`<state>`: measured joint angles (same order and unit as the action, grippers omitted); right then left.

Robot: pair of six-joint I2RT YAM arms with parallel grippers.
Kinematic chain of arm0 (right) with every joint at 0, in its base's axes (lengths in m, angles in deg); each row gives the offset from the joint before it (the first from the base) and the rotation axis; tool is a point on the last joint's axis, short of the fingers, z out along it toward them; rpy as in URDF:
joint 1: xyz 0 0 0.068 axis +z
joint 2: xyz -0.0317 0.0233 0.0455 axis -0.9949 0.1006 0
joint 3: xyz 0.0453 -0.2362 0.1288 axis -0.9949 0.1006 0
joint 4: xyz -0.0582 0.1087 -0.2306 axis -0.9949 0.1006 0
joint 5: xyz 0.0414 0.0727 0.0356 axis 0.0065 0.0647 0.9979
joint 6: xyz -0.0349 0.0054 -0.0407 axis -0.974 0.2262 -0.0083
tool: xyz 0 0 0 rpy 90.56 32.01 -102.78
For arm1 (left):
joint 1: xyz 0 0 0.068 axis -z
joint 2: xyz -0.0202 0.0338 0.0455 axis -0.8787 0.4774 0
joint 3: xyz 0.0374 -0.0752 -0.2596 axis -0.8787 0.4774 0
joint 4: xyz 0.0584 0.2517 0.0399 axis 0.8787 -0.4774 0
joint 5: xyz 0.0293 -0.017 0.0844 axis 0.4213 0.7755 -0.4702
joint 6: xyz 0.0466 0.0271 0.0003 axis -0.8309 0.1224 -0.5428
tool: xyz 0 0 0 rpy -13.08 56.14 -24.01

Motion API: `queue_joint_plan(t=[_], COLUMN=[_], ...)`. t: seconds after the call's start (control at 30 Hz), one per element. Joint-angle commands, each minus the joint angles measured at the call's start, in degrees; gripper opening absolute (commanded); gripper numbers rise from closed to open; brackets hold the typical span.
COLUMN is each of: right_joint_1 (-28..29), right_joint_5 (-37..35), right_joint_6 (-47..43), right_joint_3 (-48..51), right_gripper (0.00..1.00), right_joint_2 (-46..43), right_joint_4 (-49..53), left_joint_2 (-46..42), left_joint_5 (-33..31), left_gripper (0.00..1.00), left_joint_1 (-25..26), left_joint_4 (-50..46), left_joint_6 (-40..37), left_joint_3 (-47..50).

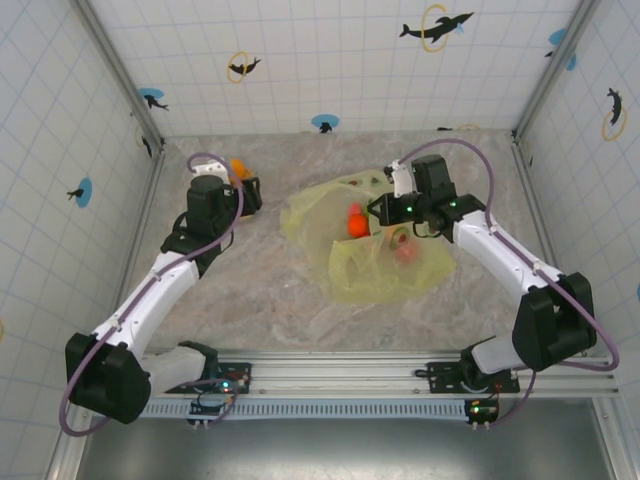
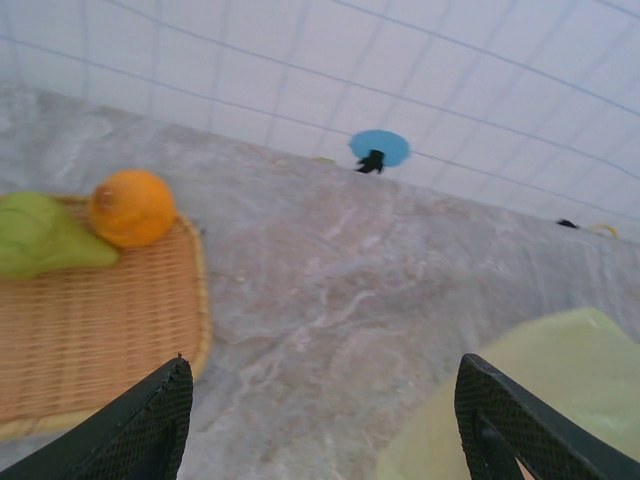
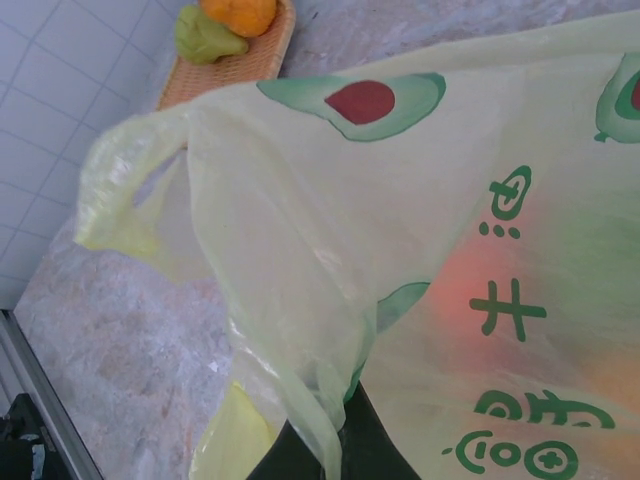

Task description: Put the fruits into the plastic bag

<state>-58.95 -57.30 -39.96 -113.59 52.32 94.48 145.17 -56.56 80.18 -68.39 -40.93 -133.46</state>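
**Right claw pinching bag; two fruits on tray**

The marble-patterned table [image 1: 270, 290] carries everything. The plastic bag [image 1: 345, 270], yellow-green with avocado print, lies crumpled at centre. An orange-red fruit [image 1: 354, 222] and a red fruit [image 1: 403, 251] show through its film. The woven tray [image 2: 90, 330] sits left of the bag. On its far edge an orange [image 2: 131, 207] touches a green pear [image 2: 40, 235]. The right gripper [image 1: 384, 210] is at the bag's far side, jaws narrow and clamped on film below a handle [image 3: 130, 190]. The left gripper [image 2: 325, 370] hangs between tray and bag, jaws wide, holding nothing.
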Motion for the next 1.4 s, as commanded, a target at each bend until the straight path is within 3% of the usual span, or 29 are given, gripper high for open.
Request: queue_joint_plan(t=[0.0, 0.2, 0.4, 0.5, 0.67, 0.73, 0.87, 1.1, 1.17, 1.3, 1.37], right_joint_1=[2.2, 2.7, 2.7, 2.6, 2.4, 2.4, 2.5, 2.7, 2.6, 2.1, 1.8], right_joint_5=[-1.8, -2.9, -2.9, -2.9, -2.9, -2.9, -2.9, -2.9, -2.9, -2.9, -4.9], right_joint_6=[-0.5, 0.4, 1.9, 2.0, 1.9, 1.9, 2.4, 2.4, 2.3, 1.8, 1.6], right_joint_3=[-1.0, -0.4, -0.2, -0.4, -1.8, -2.3, -2.7, -3.0, -3.1, -3.1, -3.1], right_gripper=[0.00, 0.00, 0.00, 0.00, 0.00, 0.00, 0.00, 0.00, 0.00, 0.00, 0.00], right_joint_2=[-2.7, -2.7, -0.4, 0.7, 2.2, 2.6, 3.0, 2.6, 2.3, 1.6, 1.4], right_joint_4=[0.9, 0.2, -1.6, -2.2, -2.2, -2.3, -2.7, -2.3, -1.8, -1.2, -1.1], left_joint_2=[-1.2, -0.1, -3.1, -6.2, -9.6, -8.1, -3.5, 9.2, 12.9, 17.7, 18.5], left_joint_5=[-3.3, -3.2, 7.3, 9.2, 14.1, 14.5, 13.4, 14.5, 15.7, 19.9, 20.9], left_gripper=[0.70, 0.71, 0.70, 0.71, 0.73, 0.73, 0.76, 0.78, 0.73, 0.47, 0.41], left_joint_1=[-0.8, -1.2, -1.0, 0.0, 5.2, 10.6, 16.8, 19.8, 20.1, 20.9, 21.6], left_joint_4=[0.4, 0.7, 2.6, 1.8, 6.8, 10.1, 18.1, 29.5, 31.1, 36.9, 37.9], left_joint_6=[2.2, 3.5, 7.9, 9.4, 13.3, 15.0, 17.5, 19.0, 19.4, 21.3, 20.0], left_joint_3=[1.2, 2.2, 9.9, 15.5, 25.0, 26.9, 28.7, 26.2, 24.7, 23.0, 21.3])
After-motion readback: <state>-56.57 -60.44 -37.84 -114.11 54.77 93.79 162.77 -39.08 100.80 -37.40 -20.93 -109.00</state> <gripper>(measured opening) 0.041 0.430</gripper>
